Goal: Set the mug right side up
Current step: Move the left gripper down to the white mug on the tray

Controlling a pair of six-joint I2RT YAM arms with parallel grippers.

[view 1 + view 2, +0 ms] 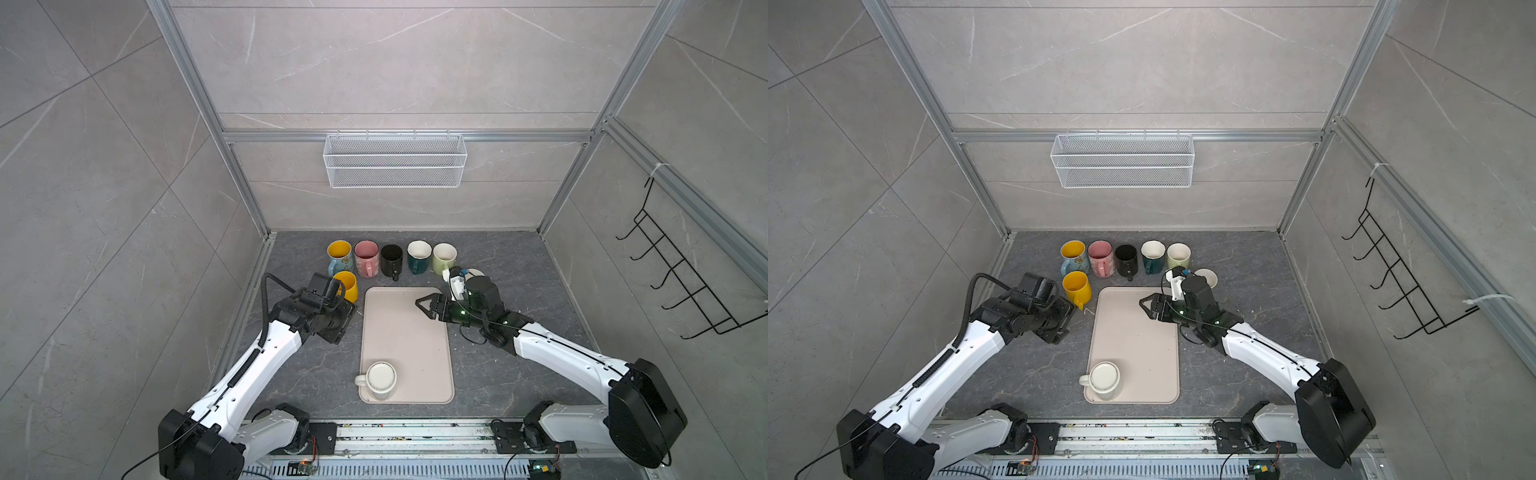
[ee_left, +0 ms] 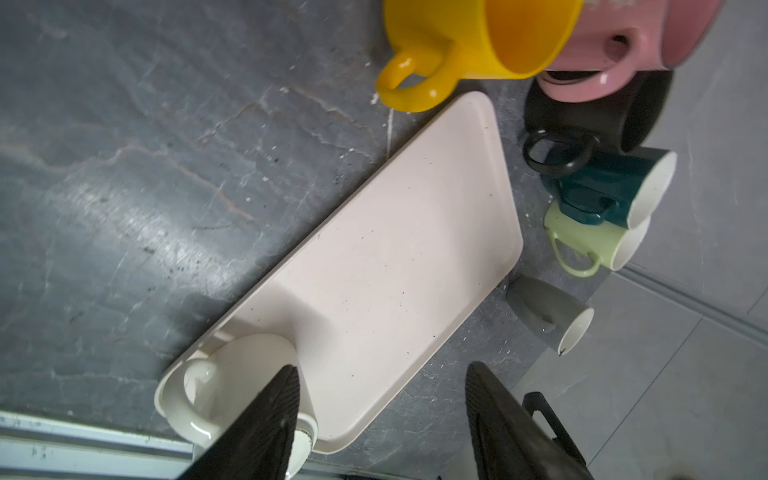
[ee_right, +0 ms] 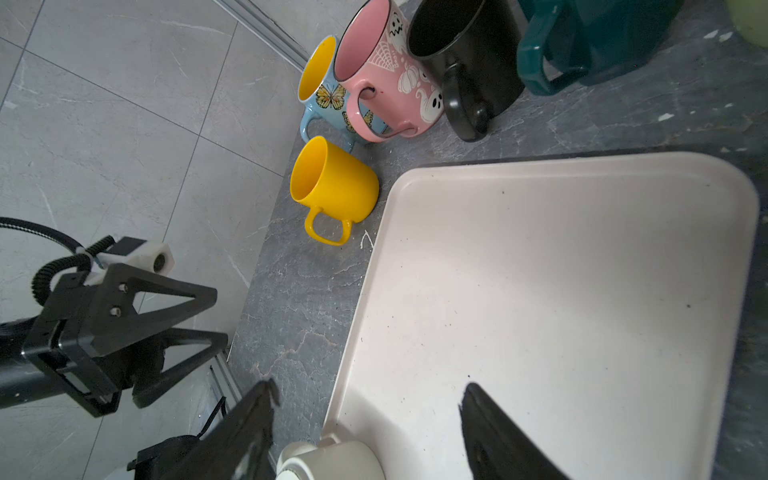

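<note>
Black fingers of the left pincer crowd the left wrist view, spread well apart with nothing between them. The right wrist view shows it gaping in the air, clear of every mug.

Take the tray as the clock face in both top views, with twelve toward the back wall. The left pincer hangs off the tray's edge at about ten o'clock. It is near a yellow mug that stands upright on the tabletop at eleven. The right pincer is likewise parted and empty, poised over the tray's one o'clock corner.

The white mug, the one to be turned, sits upside down inside the tray's seven o'clock corner. Its base is up and its handle points to nine, well apart from both pincers.

Beyond the tray at twelve, five mugs stand in a row with mouths up: a blue mug with butterflies, a pink mug, a black mug, a teal mug and a pale green mug. A grey mug stands at about one o'clock, partly hidden behind the right wrist. A wire basket hangs on the back wall.
</note>
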